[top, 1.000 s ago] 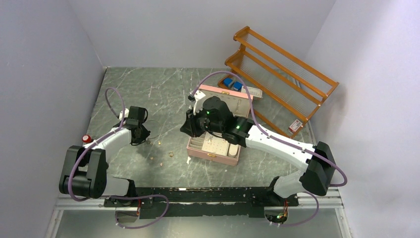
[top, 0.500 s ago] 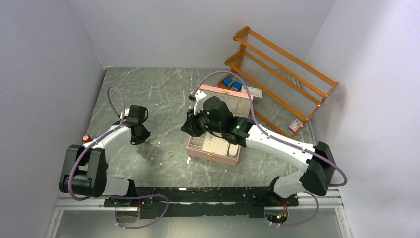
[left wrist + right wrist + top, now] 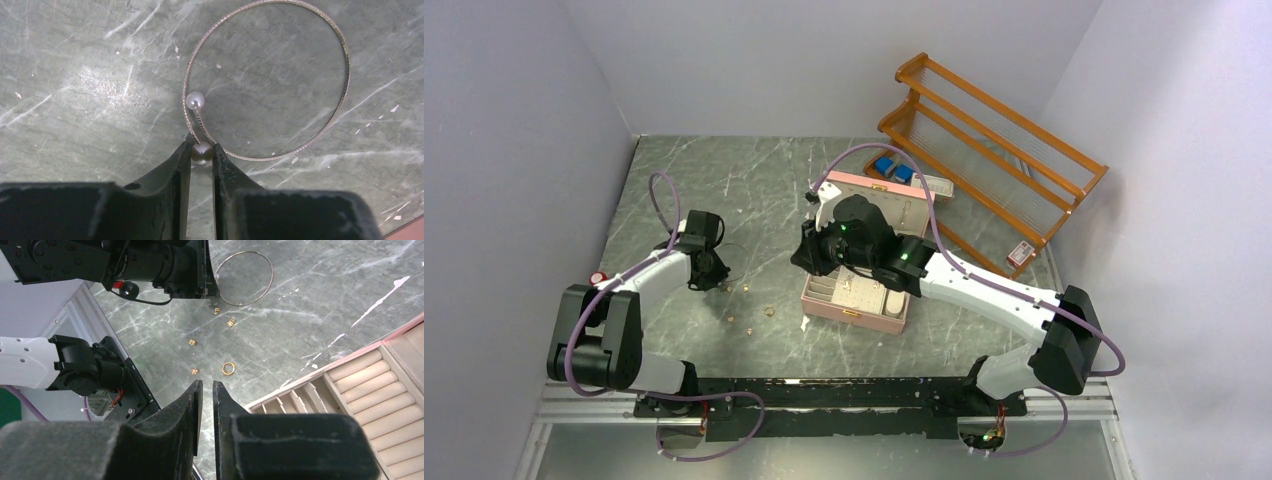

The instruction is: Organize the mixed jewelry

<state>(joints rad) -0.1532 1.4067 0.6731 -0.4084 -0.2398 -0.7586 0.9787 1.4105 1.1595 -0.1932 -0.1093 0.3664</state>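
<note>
Since the left arm (image 3: pixel 649 275) has crept up the grey marble desk (image 3: pixel 100 75), the left hand (image 3: pixel 202 150) is clenched on an end pearl of the thin silvery wire loop (image 3: pixel 194 101) lying there, ready for lifting. The right wrist view, unlike the left, shows tiny gold rings (image 3: pixel 228 368); the right hand (image 3: pixel 206 385) is nearly closed and empty.
</note>
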